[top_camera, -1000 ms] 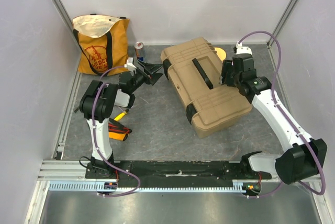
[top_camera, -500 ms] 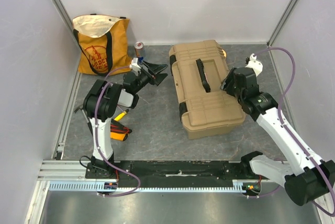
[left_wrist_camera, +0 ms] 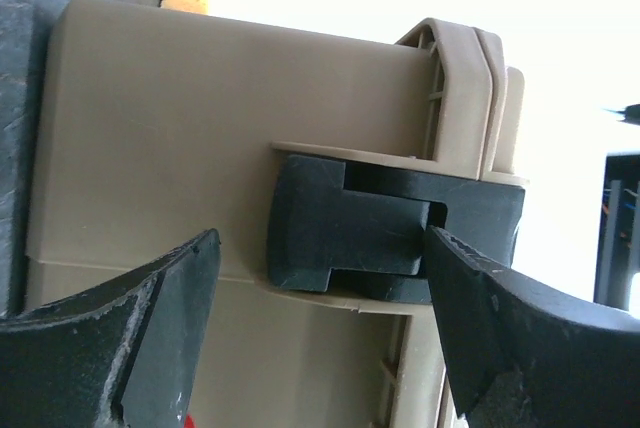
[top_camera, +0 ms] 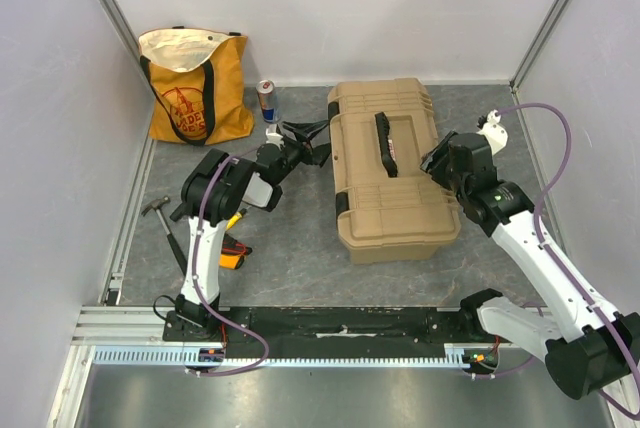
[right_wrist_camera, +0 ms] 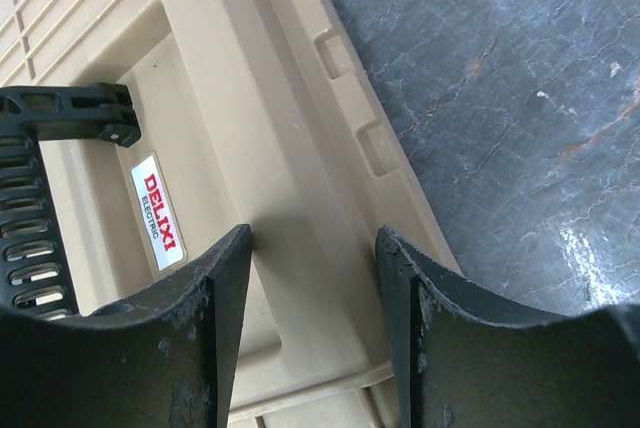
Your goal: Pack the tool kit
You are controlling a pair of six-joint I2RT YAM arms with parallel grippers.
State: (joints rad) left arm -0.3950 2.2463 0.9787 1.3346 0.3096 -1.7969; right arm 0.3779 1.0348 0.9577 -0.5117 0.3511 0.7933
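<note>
The tan toolbox (top_camera: 392,188) lies shut in the middle of the table, its black handle (top_camera: 384,144) on top. My left gripper (top_camera: 316,138) is open at the box's left side; in the left wrist view its jaws (left_wrist_camera: 322,248) stand either side of a black latch (left_wrist_camera: 360,233), apart from it. My right gripper (top_camera: 432,162) is open over the lid's right part; in the right wrist view (right_wrist_camera: 312,240) it straddles a ridge of the lid (right_wrist_camera: 300,118) beside the handle (right_wrist_camera: 60,113). A yellow-handled screwdriver (top_camera: 232,218) and an orange-black meter (top_camera: 230,254) lie by the left arm.
An orange-and-cream tote bag (top_camera: 195,88) stands at the back left, with a drink can (top_camera: 267,100) to its right. A hammer (top_camera: 160,210) lies near the left rail. Walls close the table on the left, back and right.
The toolbox has turned from a slant to square with the table and slid a little forward. My left gripper has moved right up to its left latch. My right gripper moved with the lid.
</note>
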